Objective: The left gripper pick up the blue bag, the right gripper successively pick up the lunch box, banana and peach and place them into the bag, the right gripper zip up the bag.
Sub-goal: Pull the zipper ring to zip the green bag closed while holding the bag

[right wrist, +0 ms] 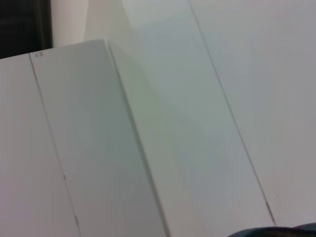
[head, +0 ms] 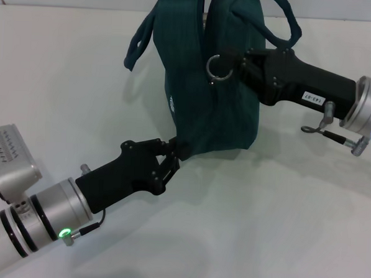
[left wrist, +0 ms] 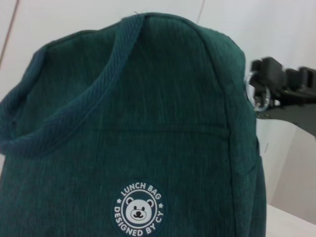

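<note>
left gripper (head: 172, 154): low, jaws clamped | right gripper (head: 239, 64): raised, jaws pinched shut

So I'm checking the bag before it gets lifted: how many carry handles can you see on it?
2. One handle loops off the blue bag on the robot's left side; the other arches over the top, above the right claw at the ring pull.

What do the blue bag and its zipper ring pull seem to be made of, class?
The blue bag looks like matte woven fabric: a fine ribbed weave and soft folds show. The ring pull looks like polished metal, thin, silvery and glinting, though coated plastic is possible.
</note>
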Tool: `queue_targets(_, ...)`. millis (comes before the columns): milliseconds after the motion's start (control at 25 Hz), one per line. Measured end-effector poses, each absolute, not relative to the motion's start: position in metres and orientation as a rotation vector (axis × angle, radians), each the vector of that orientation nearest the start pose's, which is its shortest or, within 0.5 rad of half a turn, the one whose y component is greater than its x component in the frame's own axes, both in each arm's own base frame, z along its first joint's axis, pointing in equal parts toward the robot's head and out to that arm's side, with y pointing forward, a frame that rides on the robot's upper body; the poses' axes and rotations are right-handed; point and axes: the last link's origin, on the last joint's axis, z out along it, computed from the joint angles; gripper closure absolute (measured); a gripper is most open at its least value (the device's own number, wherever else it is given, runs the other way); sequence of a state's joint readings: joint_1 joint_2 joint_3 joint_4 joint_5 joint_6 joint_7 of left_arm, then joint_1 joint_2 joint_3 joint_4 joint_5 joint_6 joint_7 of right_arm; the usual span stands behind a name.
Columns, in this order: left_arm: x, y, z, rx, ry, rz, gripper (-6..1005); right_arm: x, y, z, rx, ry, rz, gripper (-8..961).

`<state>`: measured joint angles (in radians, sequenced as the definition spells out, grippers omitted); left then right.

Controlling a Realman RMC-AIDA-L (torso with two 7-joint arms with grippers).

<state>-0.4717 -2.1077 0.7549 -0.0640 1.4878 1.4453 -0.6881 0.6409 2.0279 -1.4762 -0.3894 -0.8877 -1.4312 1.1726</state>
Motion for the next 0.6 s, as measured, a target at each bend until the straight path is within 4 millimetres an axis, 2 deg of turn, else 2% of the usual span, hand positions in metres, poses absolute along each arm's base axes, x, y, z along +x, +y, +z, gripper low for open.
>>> queue_targets(400, -0.28, 0.256, -0.093, -2.349, -0.725, -1.051, 911, 0.179, 0.352, -0.04, -2.595, 0.553, 1.281, 944)
queue_targets(560, -0.281, 0.258, -0.091, -2.32, -0.737, -1.059, 936, 0.187, 0.347, -0.042, -2.613, 0.591, 1.262, 943)
queue_targets(600, -0.281, 0.259, -0.09, -2.31, -0.74, -1.062, 938, 0.195, 0.341, -0.042, -2.614, 0.624, 1.256, 943)
